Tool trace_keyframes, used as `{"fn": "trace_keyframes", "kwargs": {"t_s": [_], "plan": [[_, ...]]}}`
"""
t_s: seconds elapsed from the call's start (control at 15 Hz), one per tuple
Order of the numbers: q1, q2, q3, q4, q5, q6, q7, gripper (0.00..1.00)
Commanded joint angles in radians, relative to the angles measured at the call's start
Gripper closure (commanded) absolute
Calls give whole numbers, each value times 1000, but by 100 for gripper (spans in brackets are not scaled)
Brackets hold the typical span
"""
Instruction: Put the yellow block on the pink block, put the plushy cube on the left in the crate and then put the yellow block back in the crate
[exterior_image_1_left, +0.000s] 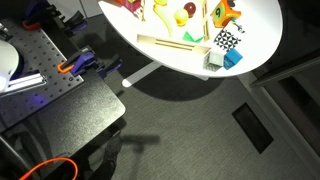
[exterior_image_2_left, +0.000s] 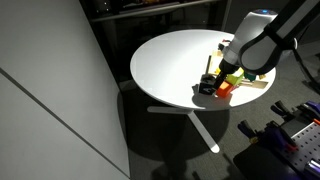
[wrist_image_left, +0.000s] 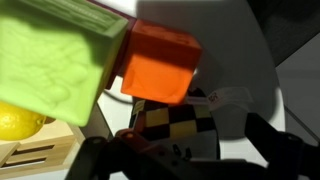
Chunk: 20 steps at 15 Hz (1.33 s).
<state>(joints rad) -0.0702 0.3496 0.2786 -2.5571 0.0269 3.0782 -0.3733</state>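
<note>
From the wrist view I have the plushy cube right in front of me, between the two dark fingers of the hand. It is a soft-looking cube in bold checks of black and a pale cream, darker than light overall, with a small white tag sticking out at one upper corner. The hand is spread wide, one finger to each side of the cube, and I can see bare tabletop in the gap on one side, so it is released and not pressing on anything. In an exterior view the cube reads as a dark lump sitting on the round white tabletop, just outside the crate, with the hand directly above it. Just beyond the cube sits an orange-red block, and beside that the yellow block, pale yellow-green with a slightly mottled face, filling the upper corner of the wrist view. A thin pink-red strip shows along its far edge; I take that for the pink block, but I cannot tell how the two rest on one another. Under the yellow block I see a round yellow piece and the pale slats of the crate.
</note>
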Motion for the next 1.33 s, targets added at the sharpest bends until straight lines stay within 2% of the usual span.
{"fn": "trace_keyframes", "kwargs": {"t_s": [0.0, 0.53, 0.8, 1.27], "plan": [[-11, 3, 6, 2, -37, 1, 31, 0], [4, 3, -7, 5, -32, -6, 57, 0], [63, -11, -69, 2, -54, -2, 113, 0], [231, -11, -241, 17, -134, 20, 229, 0]]}}
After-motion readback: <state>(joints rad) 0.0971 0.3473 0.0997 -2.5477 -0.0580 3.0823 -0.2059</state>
